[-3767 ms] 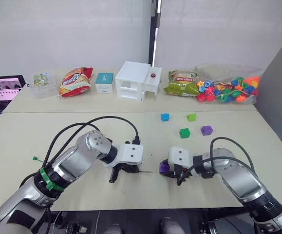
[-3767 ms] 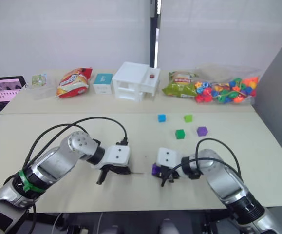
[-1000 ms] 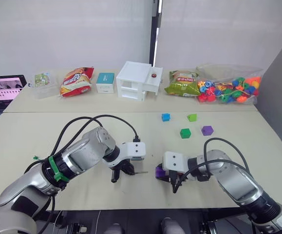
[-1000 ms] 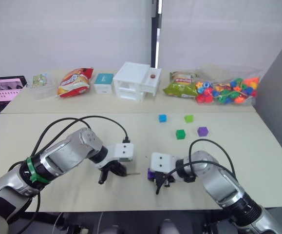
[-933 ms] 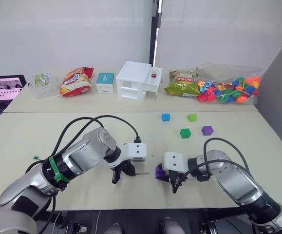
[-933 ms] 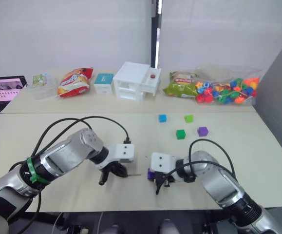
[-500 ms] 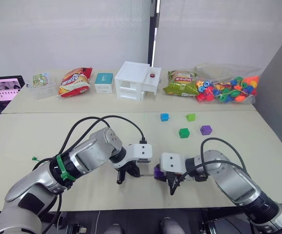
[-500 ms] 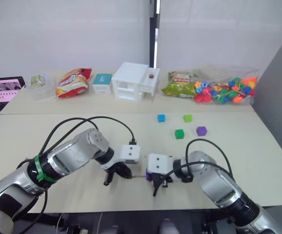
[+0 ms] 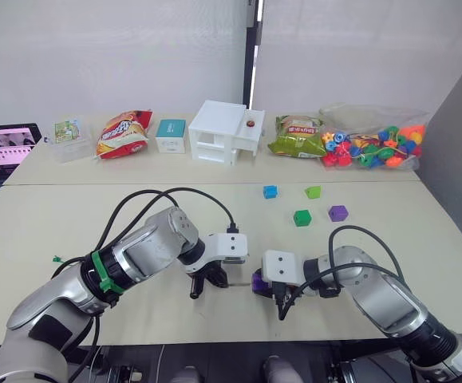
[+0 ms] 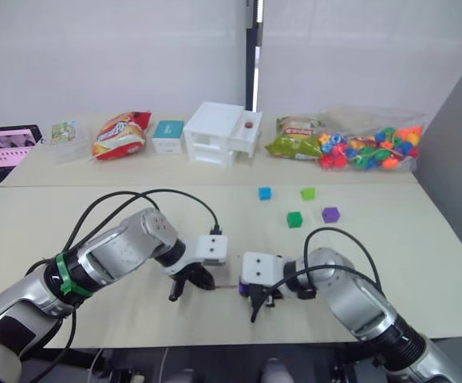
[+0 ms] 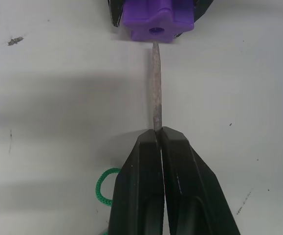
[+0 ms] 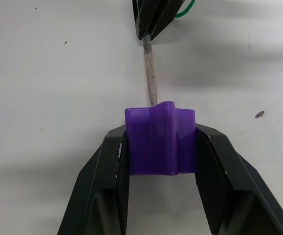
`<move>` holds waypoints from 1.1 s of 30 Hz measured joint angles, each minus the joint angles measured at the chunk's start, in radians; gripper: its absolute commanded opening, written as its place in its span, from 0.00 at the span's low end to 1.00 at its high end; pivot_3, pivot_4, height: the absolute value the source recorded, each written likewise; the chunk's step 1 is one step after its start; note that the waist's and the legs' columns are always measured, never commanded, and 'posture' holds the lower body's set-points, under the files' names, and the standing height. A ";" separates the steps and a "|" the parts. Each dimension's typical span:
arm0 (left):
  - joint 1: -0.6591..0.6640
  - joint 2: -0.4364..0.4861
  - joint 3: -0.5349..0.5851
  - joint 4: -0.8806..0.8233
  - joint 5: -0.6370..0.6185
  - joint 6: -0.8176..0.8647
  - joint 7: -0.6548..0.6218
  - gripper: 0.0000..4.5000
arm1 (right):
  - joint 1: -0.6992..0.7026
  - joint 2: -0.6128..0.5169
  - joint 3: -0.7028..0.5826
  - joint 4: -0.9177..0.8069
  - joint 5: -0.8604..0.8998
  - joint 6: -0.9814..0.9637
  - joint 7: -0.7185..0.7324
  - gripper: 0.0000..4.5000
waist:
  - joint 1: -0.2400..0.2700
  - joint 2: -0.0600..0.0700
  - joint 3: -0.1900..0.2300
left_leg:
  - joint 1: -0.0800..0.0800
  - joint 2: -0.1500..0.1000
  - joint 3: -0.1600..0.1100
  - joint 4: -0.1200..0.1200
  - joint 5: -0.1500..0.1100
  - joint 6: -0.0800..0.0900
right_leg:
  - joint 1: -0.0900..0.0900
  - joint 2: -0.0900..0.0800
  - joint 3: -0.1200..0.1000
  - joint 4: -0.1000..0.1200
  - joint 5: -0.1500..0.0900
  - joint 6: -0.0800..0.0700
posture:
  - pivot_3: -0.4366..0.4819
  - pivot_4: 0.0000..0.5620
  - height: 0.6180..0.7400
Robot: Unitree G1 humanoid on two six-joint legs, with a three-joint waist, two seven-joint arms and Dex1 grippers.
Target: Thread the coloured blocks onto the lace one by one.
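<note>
Lace [image 11: 155, 93] tip meets the purple block's [image 12: 159, 138] hole at table centre, six o'clock of the loose blocks [image 9: 302, 218]. Left gripper [image 11: 159, 133] pinches the tip for aiming; right gripper [image 12: 159, 147] clamps the block steady.

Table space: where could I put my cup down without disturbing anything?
The near table is bare to the left arm's outer side, and also right of the purple block. Crowded: the middle, where both grippers meet, and the back row from snack bag to bead bag.
</note>
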 measured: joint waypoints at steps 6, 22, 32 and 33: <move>-0.015 -0.005 0.001 -0.016 -0.006 0.018 0.000 0.00 | 0.000 0.001 0.000 0.000 -0.001 0.000 0.000 0.30 | 0.000 0.000 0.000 | 0.000 0.000 0.000 0.000 0.000 0.000 | 0.000 0.000 0.000 0.000 0.000 0.000 | 0.48 0.27 1.00; -0.026 -0.074 0.020 -0.031 -0.060 0.091 0.040 0.00 | -0.004 0.019 0.009 0.003 -0.004 0.000 0.007 0.30 | 0.000 0.000 0.000 | 0.000 0.000 0.000 0.000 0.000 0.000 | 0.000 0.000 0.000 0.000 0.000 0.000 | 0.48 0.27 1.00; 0.218 -0.178 0.249 0.048 -0.107 -0.106 0.162 0.00 | 0.001 0.029 -0.019 0.020 -0.008 0.019 -0.029 0.30 | 0.003 0.000 0.000 | 0.000 -0.001 0.000 0.002 0.000 0.000 | -0.001 -0.001 0.000 0.004 0.000 0.000 | 0.48 0.27 1.00; 0.242 -0.186 0.267 0.058 -0.107 -0.143 0.168 0.00 | 0.004 0.029 -0.026 0.021 -0.007 0.020 -0.030 0.30 | 0.004 0.000 0.000 | 0.000 -0.001 0.000 0.004 0.000 0.000 | -0.001 -0.001 0.000 0.004 0.000 0.000 | 0.48 0.27 1.00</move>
